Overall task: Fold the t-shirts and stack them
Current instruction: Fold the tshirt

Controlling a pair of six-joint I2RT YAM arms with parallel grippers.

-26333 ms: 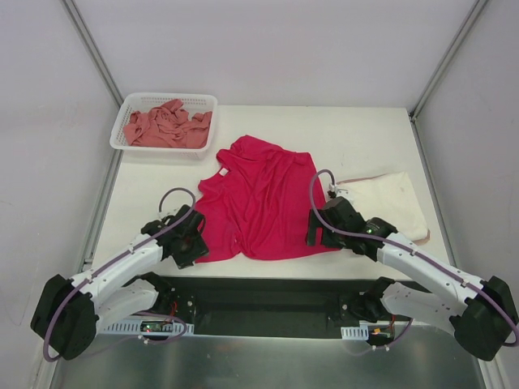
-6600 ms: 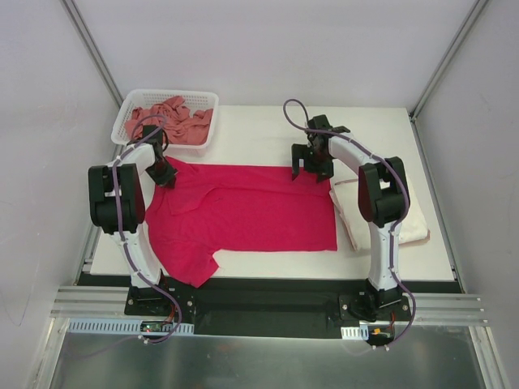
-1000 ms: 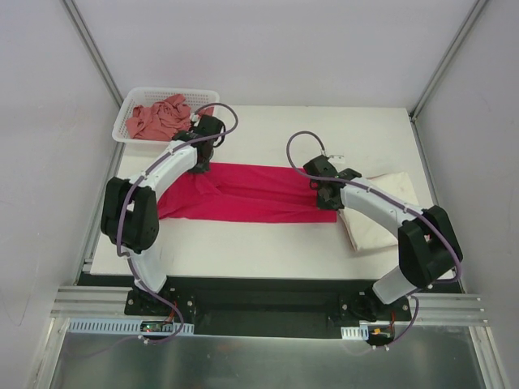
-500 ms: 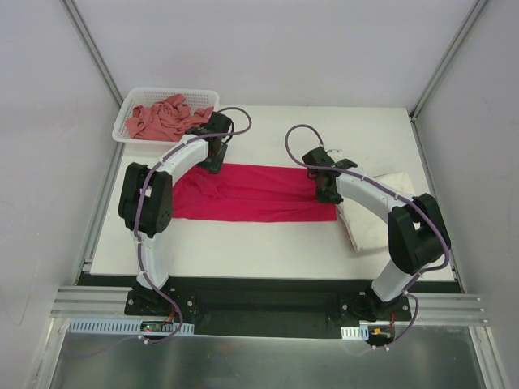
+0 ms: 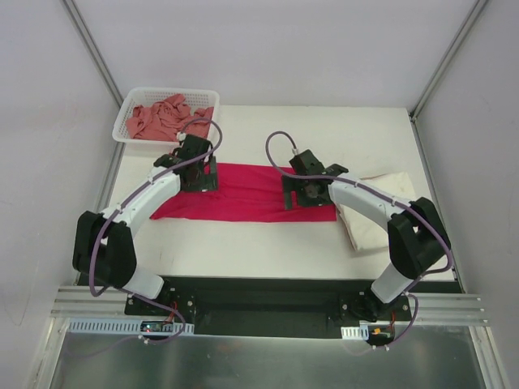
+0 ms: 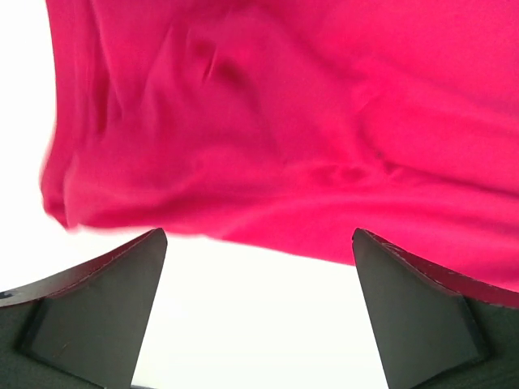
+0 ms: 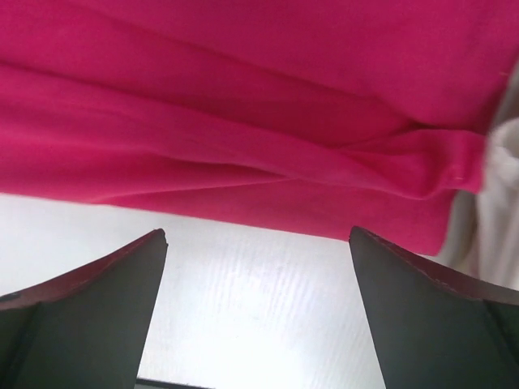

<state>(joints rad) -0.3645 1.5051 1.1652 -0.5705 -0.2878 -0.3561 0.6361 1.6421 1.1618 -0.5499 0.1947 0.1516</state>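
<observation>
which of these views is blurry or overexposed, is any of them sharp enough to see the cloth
Left wrist: the magenta shirt looks soft and smeared, its folds lacking crisp edges, and the table is blown out to flat white. Right wrist: sharper, the shirt's stitched hem and the table's fine ribbing show. Top external: evenly lit, no glare, in focus.

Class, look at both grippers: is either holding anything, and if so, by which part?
Nothing is held. The left gripper and right gripper are both open by the red shirt, with only table between their fingers.
</observation>
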